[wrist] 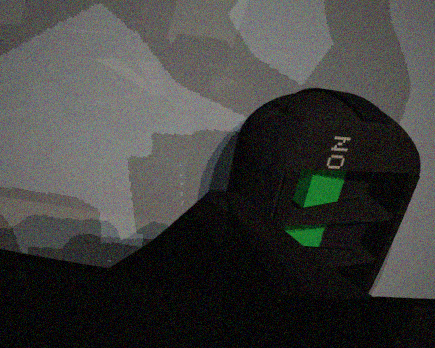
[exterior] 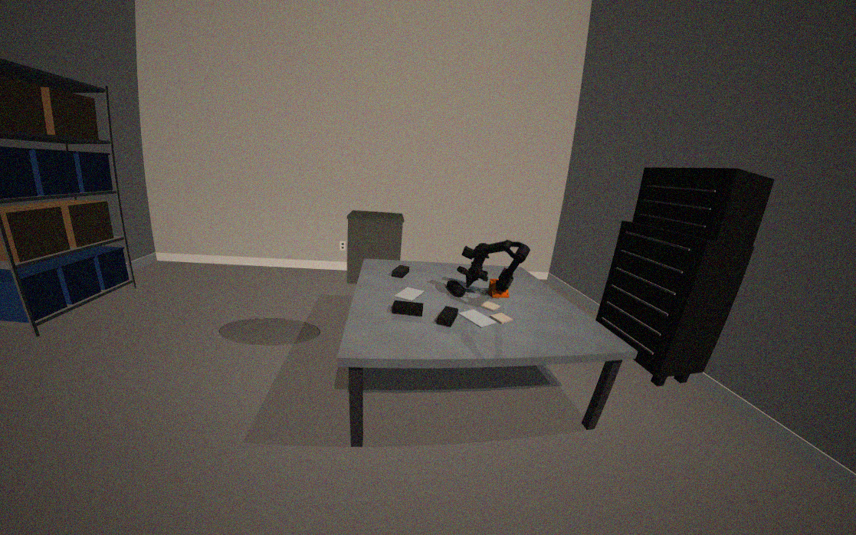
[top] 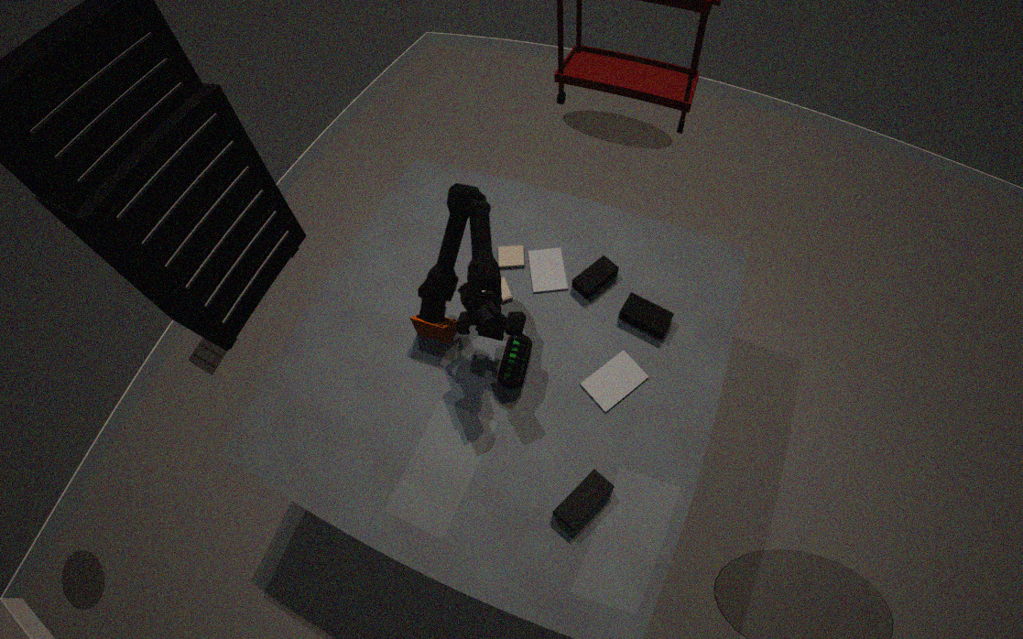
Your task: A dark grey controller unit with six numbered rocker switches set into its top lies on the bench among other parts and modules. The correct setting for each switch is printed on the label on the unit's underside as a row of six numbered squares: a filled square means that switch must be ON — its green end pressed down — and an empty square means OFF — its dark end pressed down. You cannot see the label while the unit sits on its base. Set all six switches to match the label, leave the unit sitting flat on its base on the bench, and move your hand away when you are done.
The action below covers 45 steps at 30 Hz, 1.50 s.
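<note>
The dark controller unit (top: 514,365) (exterior: 455,288) (wrist: 285,130) sits on the bench (top: 340,357) (exterior: 530,339) with its switches facing up. Several green switch ends show in the top view. In the wrist view the ON marking shows near its rounded end with two green faces; the rest of the row is hidden or too dark to read. The underside label is hidden. My gripper (top: 491,331) (exterior: 470,284) (wrist: 221,206) is shut and empty, close beside the unit. Its dark fingers cover the lower part of the wrist view. Contact cannot be told.
Dark blocks (top: 594,277) (top: 646,316) (exterior: 407,307) lie on the bench, and another block (top: 583,503) (exterior: 400,270) lies farther off. Two pale plates (top: 548,271) (top: 614,381) and two small beige blocks (top: 510,256) (exterior: 500,318) lie near them.
</note>
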Motion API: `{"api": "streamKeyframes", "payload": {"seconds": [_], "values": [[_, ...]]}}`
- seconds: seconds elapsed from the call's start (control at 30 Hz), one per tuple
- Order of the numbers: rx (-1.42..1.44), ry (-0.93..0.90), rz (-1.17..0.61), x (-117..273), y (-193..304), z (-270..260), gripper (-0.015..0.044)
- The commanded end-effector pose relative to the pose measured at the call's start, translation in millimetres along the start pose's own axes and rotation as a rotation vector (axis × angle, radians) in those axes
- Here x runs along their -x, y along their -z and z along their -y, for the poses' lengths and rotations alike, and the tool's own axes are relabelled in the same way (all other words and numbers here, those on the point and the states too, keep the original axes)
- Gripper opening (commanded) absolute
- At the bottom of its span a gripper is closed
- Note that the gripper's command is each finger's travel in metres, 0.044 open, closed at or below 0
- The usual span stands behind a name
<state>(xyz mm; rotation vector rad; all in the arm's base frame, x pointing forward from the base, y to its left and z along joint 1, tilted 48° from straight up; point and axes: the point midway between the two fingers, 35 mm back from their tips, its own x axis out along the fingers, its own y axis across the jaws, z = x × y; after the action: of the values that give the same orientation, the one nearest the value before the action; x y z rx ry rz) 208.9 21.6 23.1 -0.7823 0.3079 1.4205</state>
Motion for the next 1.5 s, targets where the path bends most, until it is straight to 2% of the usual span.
{"api": "streamKeyframes", "payload": {"seconds": [0.0,0.77,1.47], "values": [[-0.009,0.001,0.005,-6.9,-0.8,-3.4,0.0],[-0.008,0.002,0.01,-41.1,-2.9,-14.9,0.0],[-0.008,0.002,0.01,-43.8,-3.0,-9.2,0.0]]}}
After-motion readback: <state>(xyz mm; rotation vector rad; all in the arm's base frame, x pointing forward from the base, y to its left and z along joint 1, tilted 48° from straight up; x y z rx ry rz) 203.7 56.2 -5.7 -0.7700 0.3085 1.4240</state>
